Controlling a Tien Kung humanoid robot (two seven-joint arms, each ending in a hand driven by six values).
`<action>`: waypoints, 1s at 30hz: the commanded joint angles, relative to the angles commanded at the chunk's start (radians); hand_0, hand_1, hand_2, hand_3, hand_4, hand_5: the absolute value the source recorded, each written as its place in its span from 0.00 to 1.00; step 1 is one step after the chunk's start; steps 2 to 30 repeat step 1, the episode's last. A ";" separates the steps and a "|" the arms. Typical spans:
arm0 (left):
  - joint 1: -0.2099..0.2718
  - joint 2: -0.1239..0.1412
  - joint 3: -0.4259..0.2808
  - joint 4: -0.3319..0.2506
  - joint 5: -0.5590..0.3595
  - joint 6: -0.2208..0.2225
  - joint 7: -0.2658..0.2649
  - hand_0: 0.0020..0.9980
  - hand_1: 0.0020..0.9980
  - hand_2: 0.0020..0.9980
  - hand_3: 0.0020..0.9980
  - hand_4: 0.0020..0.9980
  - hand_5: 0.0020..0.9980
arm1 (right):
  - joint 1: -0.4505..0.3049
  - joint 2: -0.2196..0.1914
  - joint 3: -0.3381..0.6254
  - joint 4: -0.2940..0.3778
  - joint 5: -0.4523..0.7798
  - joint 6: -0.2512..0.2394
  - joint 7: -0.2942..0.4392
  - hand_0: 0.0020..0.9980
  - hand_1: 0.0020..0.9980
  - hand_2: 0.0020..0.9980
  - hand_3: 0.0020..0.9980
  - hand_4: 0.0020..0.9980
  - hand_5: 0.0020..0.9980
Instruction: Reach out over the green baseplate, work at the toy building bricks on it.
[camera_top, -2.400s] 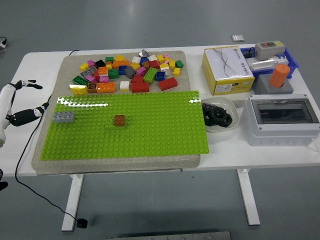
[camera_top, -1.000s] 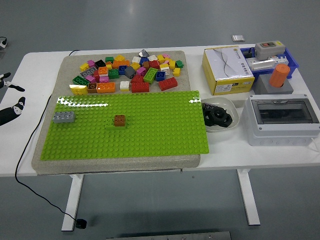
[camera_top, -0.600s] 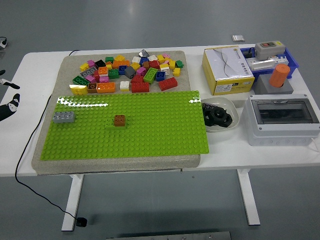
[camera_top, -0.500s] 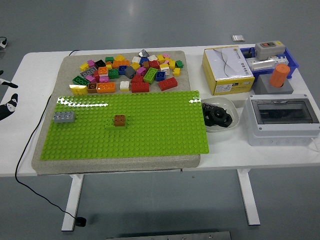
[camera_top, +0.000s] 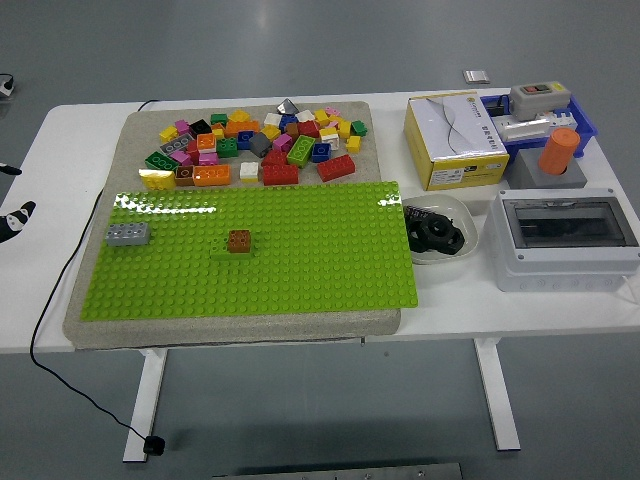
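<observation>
The green baseplate (camera_top: 300, 260) lies on a grey mat (camera_top: 110, 170) in the middle of the table. A grey brick (camera_top: 128, 234) sits at its left edge. A brown brick (camera_top: 239, 239) sits on a small green brick left of the middle. Several loose coloured bricks (camera_top: 255, 145) lie in a pile on the mat behind the plate. Only the fingertips of my left hand (camera_top: 14, 219) show at the picture's left edge, spread and holding nothing, far from the plate. My right hand is out of view.
A yellow box (camera_top: 455, 140) stands right of the brick pile. A white bowl (camera_top: 436, 236) holding a black part sits beside the plate's right edge. A grey enclosure (camera_top: 565, 238), an orange cylinder (camera_top: 560, 150) and a blue bin (camera_top: 540, 118) fill the right end. A black cable (camera_top: 50, 290) hangs off the left.
My left hand has drawn back to the left, from beside the mat's left side to the picture's edge, until only its fingertips show. The bricks have not moved.
</observation>
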 joint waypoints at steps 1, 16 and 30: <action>0.000 -0.001 0.001 0.000 -0.001 0.001 -0.002 0.91 0.95 0.94 0.55 0.73 0.00 | 0.000 0.000 0.001 0.000 -0.002 0.000 0.000 0.69 0.58 0.72 0.70 0.74 0.79; 0.000 -0.001 0.001 0.000 -0.001 0.001 -0.002 0.91 0.95 0.94 0.55 0.73 0.00 | 0.000 0.000 0.001 0.000 -0.002 0.000 0.000 0.69 0.58 0.72 0.70 0.74 0.79; 0.000 -0.001 0.001 0.000 -0.001 0.001 -0.002 0.91 0.95 0.94 0.55 0.73 0.00 | 0.000 0.000 0.001 0.000 -0.002 0.000 0.000 0.69 0.58 0.72 0.70 0.74 0.79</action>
